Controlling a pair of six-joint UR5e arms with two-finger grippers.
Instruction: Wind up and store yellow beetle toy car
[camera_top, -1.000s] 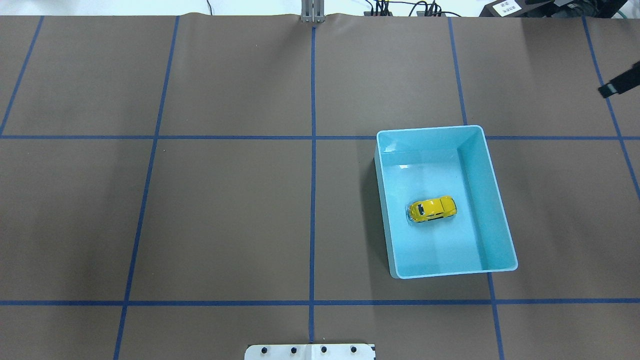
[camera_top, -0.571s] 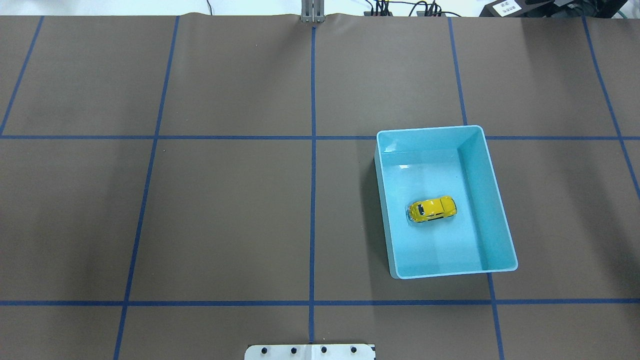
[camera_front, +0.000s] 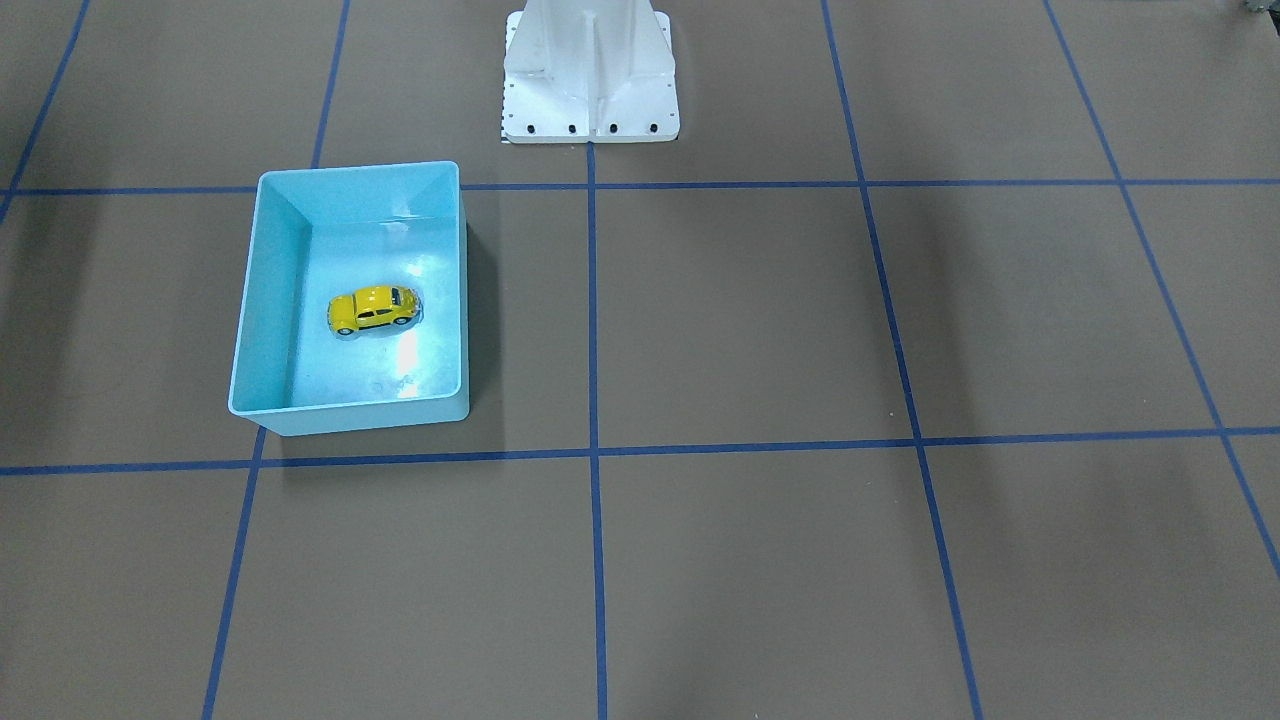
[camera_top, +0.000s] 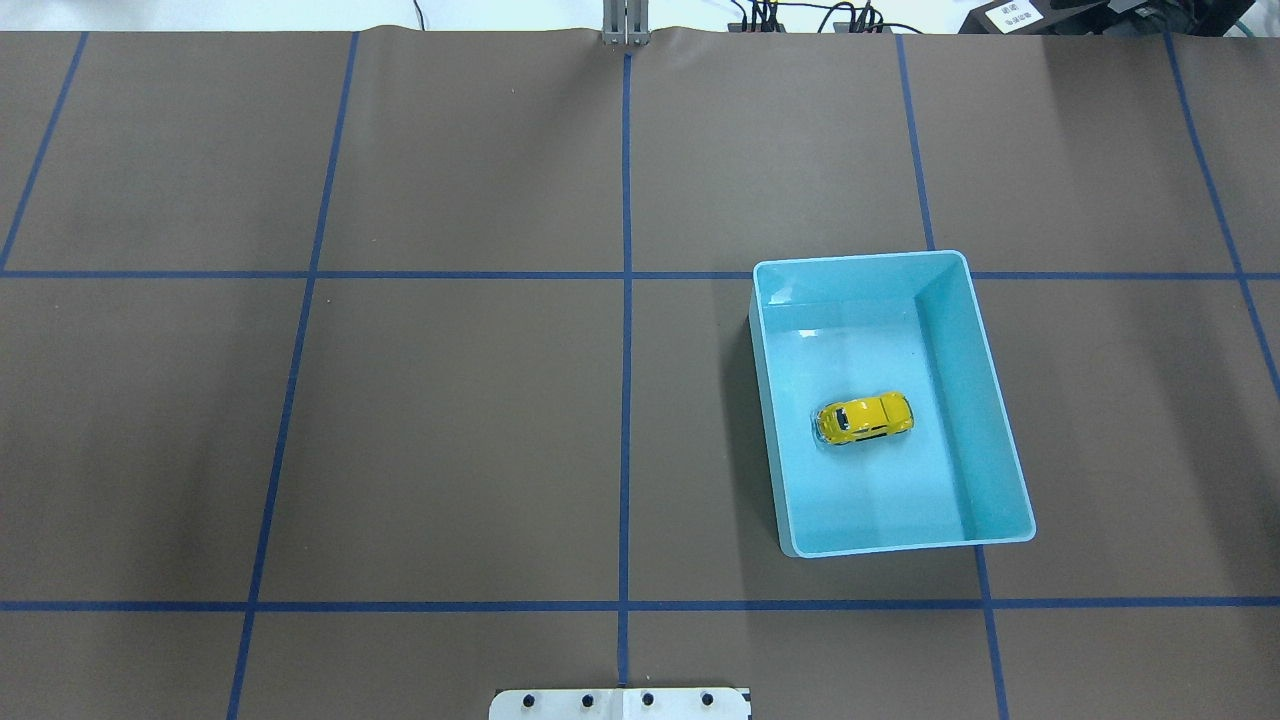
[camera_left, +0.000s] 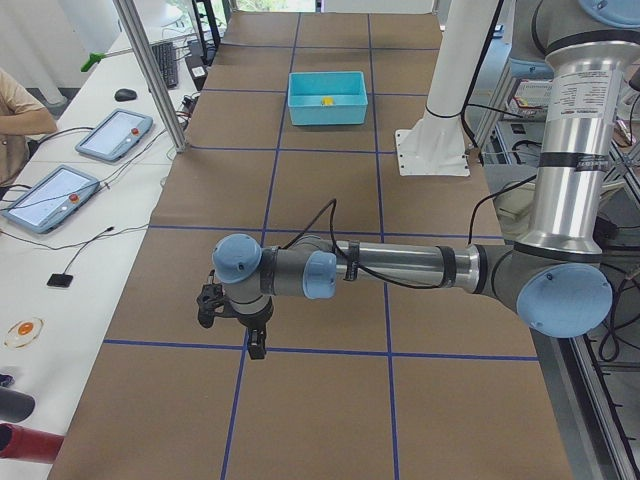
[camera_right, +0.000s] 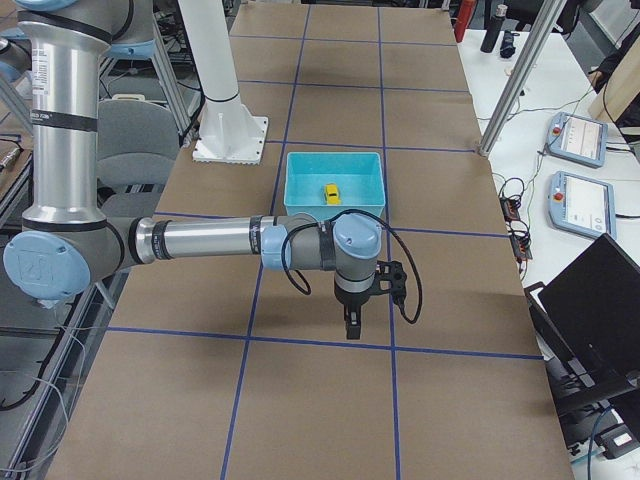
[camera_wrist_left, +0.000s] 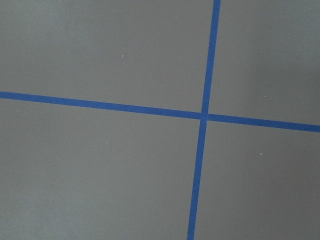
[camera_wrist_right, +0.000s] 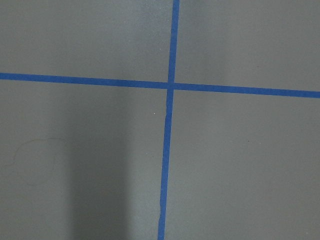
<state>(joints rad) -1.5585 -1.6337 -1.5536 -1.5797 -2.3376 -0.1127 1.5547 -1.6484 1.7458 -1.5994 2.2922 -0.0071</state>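
Fingers on the left gripper point down over the brown table, towards its end on the robot's left. From this side view I cannot tell whether they are spread or pressed together. The right gripper hangs the same way, high over the table on the robot's right. Its fingers show only from the side too, so their state cannot be told either.

The yellow beetle toy car sits on its wheels on the floor of the light-blue bin, roughly at the middle, touching none of the walls. It lies crosswise to the bin's long sides. The bin stands open-topped on the robot's right half of the table, apart from both grippers.

Each wrist camera looks at bare table where 2 blue tape lines cross. The white robot base stands at the table's edge.
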